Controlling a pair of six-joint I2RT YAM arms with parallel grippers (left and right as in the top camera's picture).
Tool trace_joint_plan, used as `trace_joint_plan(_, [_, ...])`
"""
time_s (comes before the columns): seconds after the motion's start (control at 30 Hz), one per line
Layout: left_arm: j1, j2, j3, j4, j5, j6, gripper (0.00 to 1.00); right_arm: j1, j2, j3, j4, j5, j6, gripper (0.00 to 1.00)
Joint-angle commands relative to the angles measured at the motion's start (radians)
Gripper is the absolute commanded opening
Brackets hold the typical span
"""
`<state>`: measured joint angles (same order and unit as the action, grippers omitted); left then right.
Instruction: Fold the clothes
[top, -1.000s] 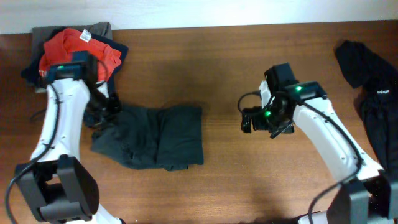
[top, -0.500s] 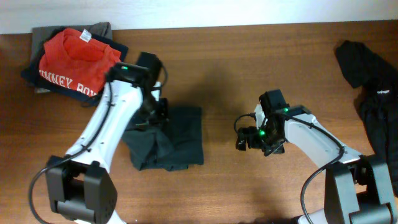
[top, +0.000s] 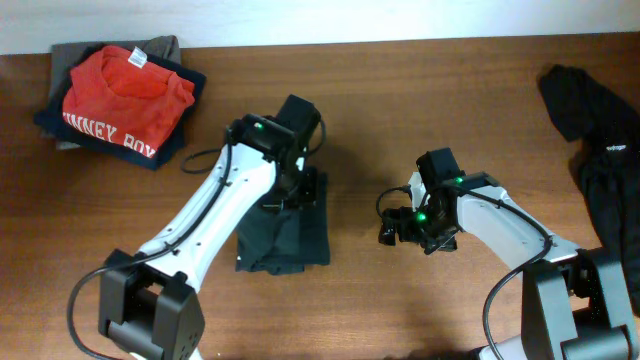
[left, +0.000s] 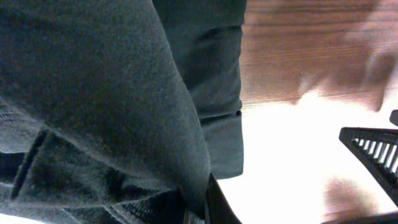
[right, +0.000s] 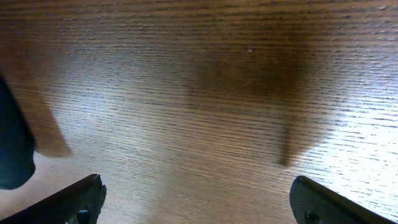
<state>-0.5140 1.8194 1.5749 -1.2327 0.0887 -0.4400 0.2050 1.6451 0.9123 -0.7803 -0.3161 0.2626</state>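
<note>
A dark charcoal garment (top: 285, 238), one of the clothes, lies doubled over itself in the middle of the table. My left gripper (top: 299, 190) hangs over its top right part, shut on a fold of the fabric. In the left wrist view the dark cloth (left: 106, 99) fills the left half and is pinched at my left gripper (left: 202, 208). My right gripper (top: 392, 226) stands open over bare wood to the right of the garment. Its fingers (right: 84, 196) are spread wide with nothing between them, and dark cloth (right: 12, 143) shows at the left edge.
A stack of folded clothes with a red shirt (top: 122, 92) on top sits at the back left corner. Black garments (top: 598, 150) lie heaped along the right edge. A black ribbed part (left: 373, 149) shows at the right of the left wrist view.
My left arm has swept right with the garment's left edge, laying it over the right half, so the cloth is narrower. The right arm drew slightly down and left, then stayed still.
</note>
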Motion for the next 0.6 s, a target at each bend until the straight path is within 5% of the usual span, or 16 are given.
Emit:
trace_joint_plan(0.0, [-0.015, 0.037, 0.017, 0.003, -0.004, -0.02, 0.01, -0.003, 0.002, -0.006, -0.001, -0.013, 0.008, 0.99])
trace_joint_plan(0.57, [-0.058, 0.101, 0.017, 0.117, 0.0, -0.091, 0.01, -0.003, 0.002, -0.006, -0.004, -0.013, 0.008, 0.99])
